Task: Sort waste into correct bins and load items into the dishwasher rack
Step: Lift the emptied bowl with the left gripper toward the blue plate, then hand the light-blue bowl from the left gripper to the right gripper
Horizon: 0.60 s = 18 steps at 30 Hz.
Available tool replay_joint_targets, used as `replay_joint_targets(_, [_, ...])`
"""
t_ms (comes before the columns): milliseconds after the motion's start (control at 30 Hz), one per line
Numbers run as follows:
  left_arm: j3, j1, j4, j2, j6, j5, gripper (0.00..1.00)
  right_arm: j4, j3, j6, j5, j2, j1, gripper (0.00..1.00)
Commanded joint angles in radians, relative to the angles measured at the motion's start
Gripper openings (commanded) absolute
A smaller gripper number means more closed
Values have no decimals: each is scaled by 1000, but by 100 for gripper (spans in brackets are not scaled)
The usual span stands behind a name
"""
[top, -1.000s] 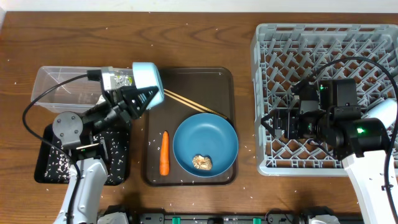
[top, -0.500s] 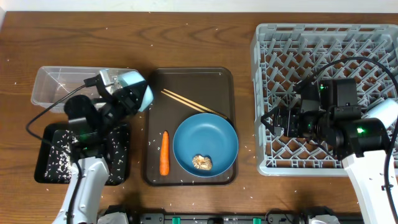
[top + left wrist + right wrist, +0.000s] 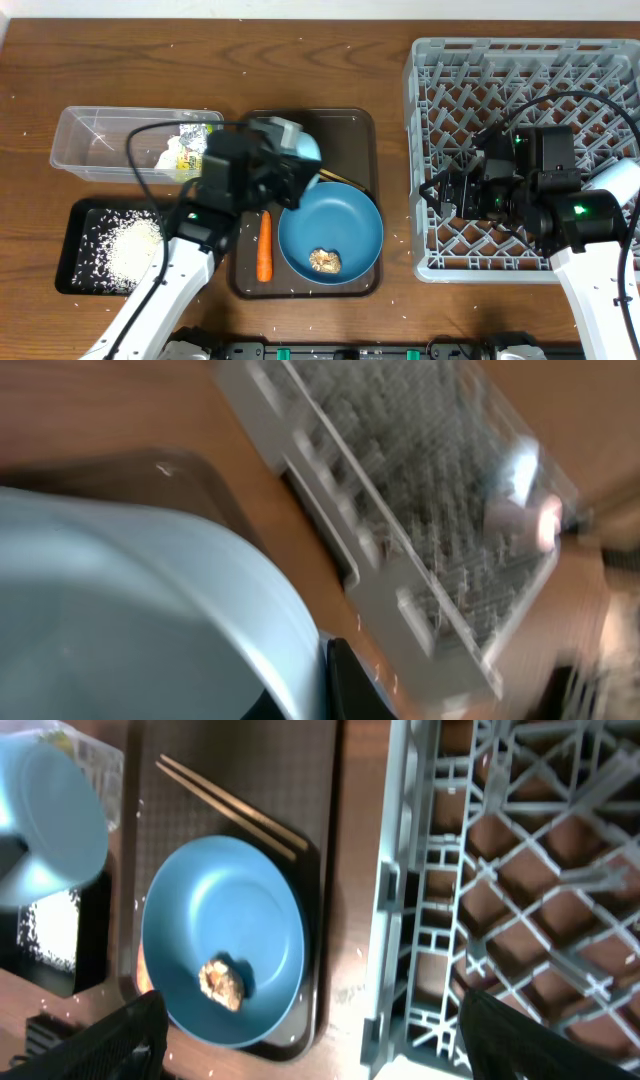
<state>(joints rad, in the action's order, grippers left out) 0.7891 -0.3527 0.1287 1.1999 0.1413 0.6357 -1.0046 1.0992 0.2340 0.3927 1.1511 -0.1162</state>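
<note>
Swinging away from the black tray (image 3: pixel 75 275), the left tool (image 3: pixel 285 162) is now clenching the small light-blue cup (image 3: pixel 303 148) over the brown serving tray (image 3: pixel 345 122). Loose white rice (image 3: pixel 130 240) is lying heaped in that black tray, well to the left of the tool. Beside the tool, the blue plate (image 3: pixel 345 215) is carrying a brown food lump (image 3: pixel 325 261). The right tool (image 3: pixel 440 195) is hanging released, the rim of the dishwasher rack (image 3: pixel 520 60) beneath it.

Carrot (image 3: pixel 264 247) lies left of plate (image 3: pixel 345 225) on serving tray (image 3: pixel 345 138).
</note>
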Motion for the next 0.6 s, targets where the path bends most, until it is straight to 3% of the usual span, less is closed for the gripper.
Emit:
replay_joint_targets(0, [97,-85,166,-5,-386,-90,6,33,13,-50,7,-1,-15,85])
replay_joint_targets(67, [135,-145,307,-6,-550,-176,6,64,13,-56,7,-1,-15,85])
replay_joint_targets(167, [169,-246,431,-12,-694,-334,6,116,13,-45,24,-1,-15,84])
replay_joint_targets(467, [171,-457,428,-105,-820,-401,6,243,13,40,119,-1,-15,83])
replay_joint_targets(567, [171,-496,423,-162,-852,-401,6,262,13,42,238,1,-15,83])
